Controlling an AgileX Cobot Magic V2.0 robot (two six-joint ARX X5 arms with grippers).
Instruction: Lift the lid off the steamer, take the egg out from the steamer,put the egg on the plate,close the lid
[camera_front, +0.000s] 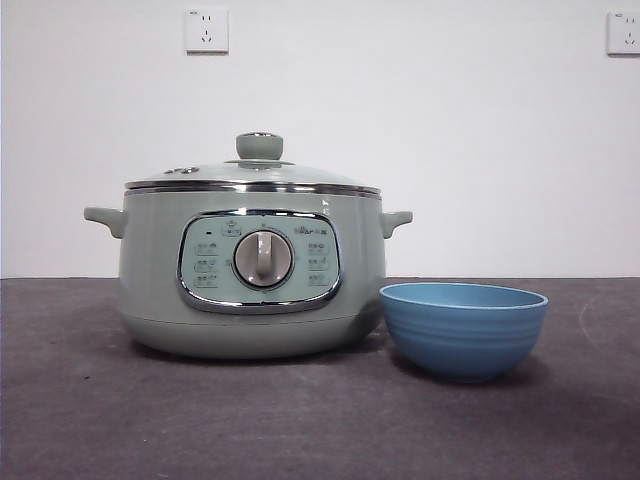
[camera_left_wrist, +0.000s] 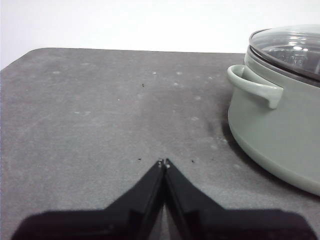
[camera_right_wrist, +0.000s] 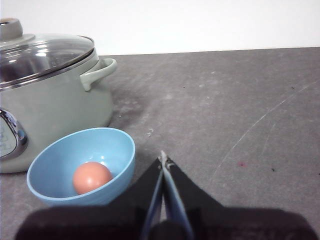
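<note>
Steamer (camera_front: 250, 275) stands left of centre on the dark grey tabletop (camera_front: 300, 420): large round pale sage-green pot, two small side handles, chrome-framed control panel on the front with a central silver dial (camera_front: 263, 259). Lid (camera_front: 252, 176) sits closed on the pot: clear glass dome, shiny steel rim seated flush all round, pale sage-green knob (camera_front: 259, 146) at the top centre; reflections on the glass, interior not readable. Just right of the steamer, close beside its base, stands a blue ribbed bowl (camera_front: 463, 328); whether the two touch cannot be told. In the right wrist view the bowl holds one brownish-orange egg (camera_right_wrist: 92, 177), resting on the bowl's bottom. White wall behind, with two wall sockets (camera_front: 206, 30) high up. Neither arm shows in the front view. Left gripper (camera_left_wrist: 163, 162): jaws pressed together, clenched on nothing, hovering over bare tabletop, with the steamer's side handle (camera_left_wrist: 252, 86) well apart from it. Right gripper (camera_right_wrist: 163, 159): jaws likewise closed tip to tip and empty, over bare tabletop, near the bowl's rim but not touching it.
</note>
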